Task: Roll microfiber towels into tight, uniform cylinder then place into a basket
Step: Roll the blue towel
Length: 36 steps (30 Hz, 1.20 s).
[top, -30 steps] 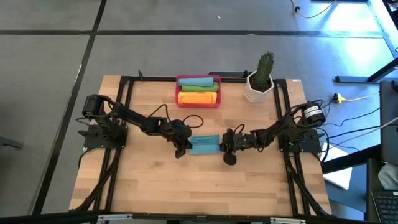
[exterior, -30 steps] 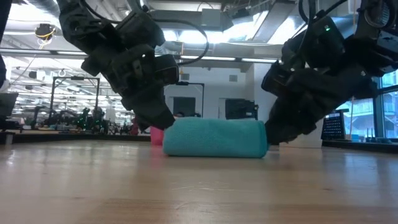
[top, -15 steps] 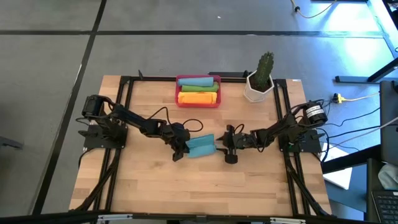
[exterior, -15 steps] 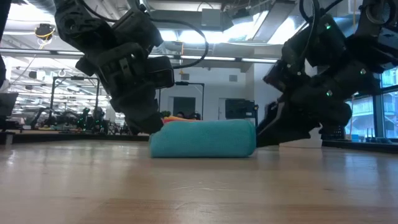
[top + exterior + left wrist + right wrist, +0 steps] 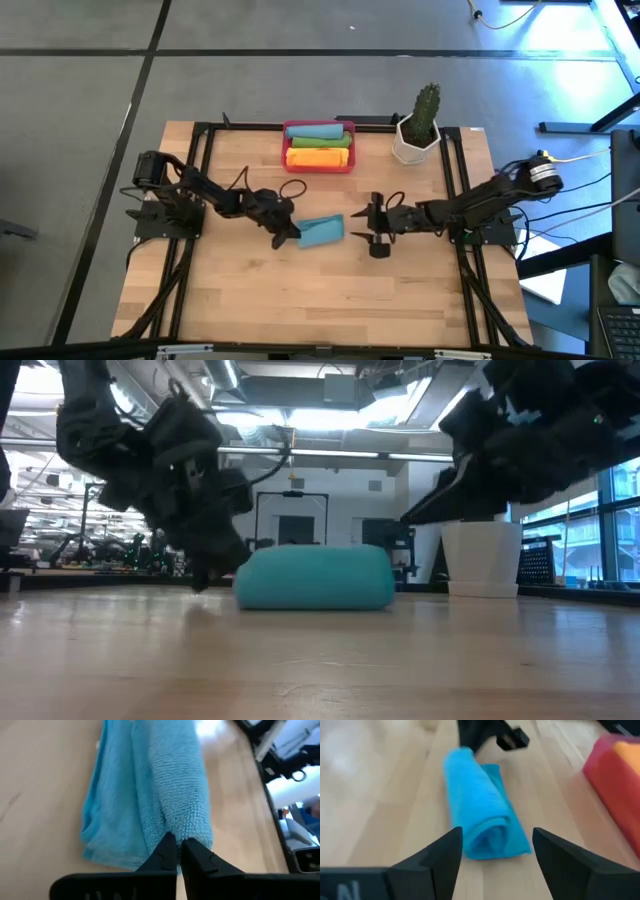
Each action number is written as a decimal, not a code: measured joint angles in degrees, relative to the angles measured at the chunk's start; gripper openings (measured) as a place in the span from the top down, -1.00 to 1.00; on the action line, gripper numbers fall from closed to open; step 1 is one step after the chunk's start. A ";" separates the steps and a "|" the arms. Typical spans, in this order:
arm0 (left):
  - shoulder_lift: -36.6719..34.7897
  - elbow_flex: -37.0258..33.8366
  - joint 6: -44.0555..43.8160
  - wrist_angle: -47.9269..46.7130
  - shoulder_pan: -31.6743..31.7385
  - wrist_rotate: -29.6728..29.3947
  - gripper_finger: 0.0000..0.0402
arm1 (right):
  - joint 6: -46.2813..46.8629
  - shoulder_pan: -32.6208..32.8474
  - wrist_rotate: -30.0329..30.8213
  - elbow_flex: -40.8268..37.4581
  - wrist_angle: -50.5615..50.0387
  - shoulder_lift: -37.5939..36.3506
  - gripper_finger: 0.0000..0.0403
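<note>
A teal towel (image 5: 322, 232), rolled into a short cylinder, lies on its side on the wooden table (image 5: 300, 300), slightly askew, with a flatter flap (image 5: 112, 815) beside the roll. My left gripper (image 5: 288, 237) is shut at the roll's left end. My right gripper (image 5: 362, 229) hangs open a little to the right of the roll's right end (image 5: 492, 837), touching nothing. The red basket (image 5: 320, 164) at the far edge holds teal, green and orange rolls. My left gripper pinches the roll's left end (image 5: 172, 827) between its two fingertips (image 5: 167, 847), at the seam between roll and flap. The fingers slant down from the table's left, along the roll. How many layers they have, I cannot tell. The roll lies on the table.
A white pot with a cactus (image 5: 417, 135) stands at the far right, beside the basket. A black frame (image 5: 200, 180) borders the table top. Bare wood stretches toward the near edge.
My right gripper has opened, let go of the roll's right end and risen. My left gripper has moved only a little, staying shut; the roll has slid a little left with it and turned slightly askew.
</note>
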 joint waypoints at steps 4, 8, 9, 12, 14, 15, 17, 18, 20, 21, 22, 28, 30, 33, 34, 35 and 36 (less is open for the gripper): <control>0.00 -1.75 -2.24 0.10 0.79 -0.39 1.00 | -1.20 0.98 -0.16 0.02 3.01 0.29 -0.15; 0.00 -1.39 -2.90 0.39 0.82 -0.20 1.00 | -1.58 1.53 -0.17 0.05 7.64 2.95 -0.11; 0.00 -1.23 -2.92 0.45 1.03 0.19 1.00 | -2.01 1.53 -0.20 0.18 8.69 3.75 -0.10; 0.00 -1.07 -4.37 1.22 1.80 1.24 1.00 | -3.19 1.53 -0.80 2.18 9.14 6.48 -0.07; 0.00 -1.05 -5.18 1.31 2.22 1.82 1.00 | -4.40 1.53 -0.89 4.32 9.28 8.64 -0.04; 0.00 -1.05 -5.68 1.29 2.31 1.85 1.00 | -5.18 1.53 -1.12 5.63 9.42 9.92 -0.03; 0.00 -1.05 -5.92 1.29 2.34 2.20 1.00 | -7.10 1.52 -1.16 8.38 9.35 12.98 0.02; 0.00 -1.05 -6.04 1.24 2.34 2.23 1.00 | -7.71 1.48 -1.15 9.73 9.22 14.67 0.05; 0.00 -1.05 -6.25 1.18 2.29 2.29 1.00 | -8.56 0.74 -1.14 12.39 8.95 18.18 0.12; 0.00 -1.05 -6.43 1.18 2.16 2.29 1.00 | -8.28 0.19 -1.12 13.69 8.39 19.76 0.16; 0.00 -1.05 -6.69 1.18 1.98 2.26 1.00 | -7.20 -0.57 -1.09 15.08 7.79 21.38 0.20; 0.00 -1.03 -7.23 1.16 1.79 2.34 1.00 | -0.80 -5.74 -4.21 20.80 4.09 28.11 0.50; 0.00 -1.03 -7.11 1.36 1.80 2.51 0.99 | 0.66 -7.13 -5.09 21.52 4.05 29.28 0.60; 0.00 -0.97 -3.56 1.83 1.81 2.53 0.94 | 1.89 -8.68 -6.00 21.91 3.86 30.32 0.71; -0.01 -0.94 -2.08 2.14 1.83 2.48 0.91 | 1.96 -9.04 -6.15 21.92 3.30 30.40 0.73; -0.22 -0.94 -0.50 2.25 1.86 2.41 0.87 | 1.98 -9.32 -6.21 21.92 2.57 30.40 0.76; -0.59 -0.94 0.93 2.33 2.00 2.37 0.83 | 2.02 -9.57 -6.21 21.97 1.97 30.38 0.78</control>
